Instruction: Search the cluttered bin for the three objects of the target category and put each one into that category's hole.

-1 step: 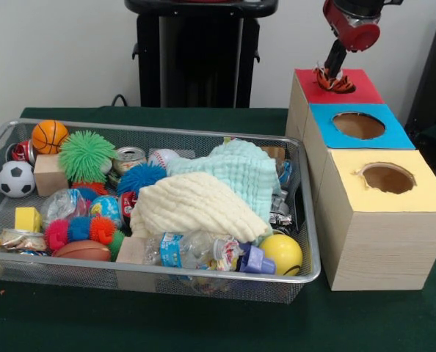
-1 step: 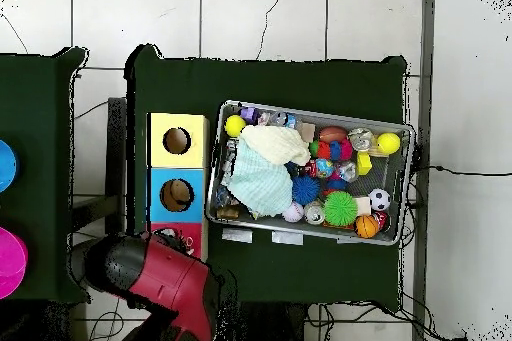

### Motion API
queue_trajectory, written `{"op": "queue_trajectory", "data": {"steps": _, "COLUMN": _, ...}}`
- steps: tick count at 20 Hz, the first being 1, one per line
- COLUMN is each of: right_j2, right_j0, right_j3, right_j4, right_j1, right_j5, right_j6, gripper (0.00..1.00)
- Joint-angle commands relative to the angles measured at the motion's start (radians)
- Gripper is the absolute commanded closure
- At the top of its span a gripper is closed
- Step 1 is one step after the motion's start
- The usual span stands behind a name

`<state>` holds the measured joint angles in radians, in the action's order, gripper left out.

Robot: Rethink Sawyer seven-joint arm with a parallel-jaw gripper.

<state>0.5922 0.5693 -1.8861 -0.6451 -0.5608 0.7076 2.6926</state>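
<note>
My gripper (image 1: pixel 333 75) hangs over the red-topped box (image 1: pixel 359 89), the farthest of three boxes at the right. It looks shut on a small orange toy with black stripes (image 1: pixel 335 83), which rests at the red box's hole. A blue-topped box (image 1: pixel 324 117) and a yellow-topped box (image 1: pixel 423 196) each show an open round hole. The wire bin (image 1: pixel 166 132) holds a basketball (image 1: pixel 49 135), soccer ball (image 1: pixel 15 178), green spiky ball (image 1: pixel 86 155), baseball (image 1: pixel 163 156), yellow ball (image 1: pixel 281 253), cans and blocks. From overhead the red arm (image 2: pixel 150 272) covers most of the red box (image 2: pixel 160 229).
A cream cloth (image 1: pixel 196 205) and a mint cloth (image 1: pixel 240 172) cover the bin's middle and hide what lies beneath. A plastic bottle (image 1: pixel 196 249) lies along the near wall. Overhead, a second table at the left carries a pink disc (image 2: pixel 8 262) and a blue disc (image 2: pixel 5 165).
</note>
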Motion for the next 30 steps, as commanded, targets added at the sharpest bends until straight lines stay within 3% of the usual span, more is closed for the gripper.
{"op": "queue_trajectory", "data": {"steps": 1, "right_j2": -0.026, "right_j0": -0.004, "right_j3": 0.055, "right_j4": 0.017, "right_j1": 0.035, "right_j5": 0.112, "right_j6": 0.292, "gripper": 1.0}}
{"op": "queue_trajectory", "data": {"steps": 8, "right_j2": 0.023, "right_j0": 0.018, "right_j3": 0.087, "right_j4": 0.056, "right_j1": 0.061, "right_j5": 0.176, "right_j6": 0.305, "gripper": 1.0}}
{"op": "queue_trajectory", "data": {"steps": 14, "right_j2": 0.063, "right_j0": 0.008, "right_j3": 0.119, "right_j4": 0.091, "right_j1": 0.067, "right_j5": 0.179, "right_j6": 0.241, "gripper": 1.0}}
{"op": "queue_trajectory", "data": {"steps": 21, "right_j2": 0.119, "right_j0": 0.03, "right_j3": 0.161, "right_j4": 0.121, "right_j1": 0.108, "right_j5": 0.206, "right_j6": 0.278, "gripper": 1.0}}
{"op": "queue_trajectory", "data": {"steps": 30, "right_j2": 0.111, "right_j0": 0.033, "right_j3": 0.167, "right_j4": 0.105, "right_j1": 0.098, "right_j5": 0.227, "right_j6": 0.259, "gripper": 1.0}}
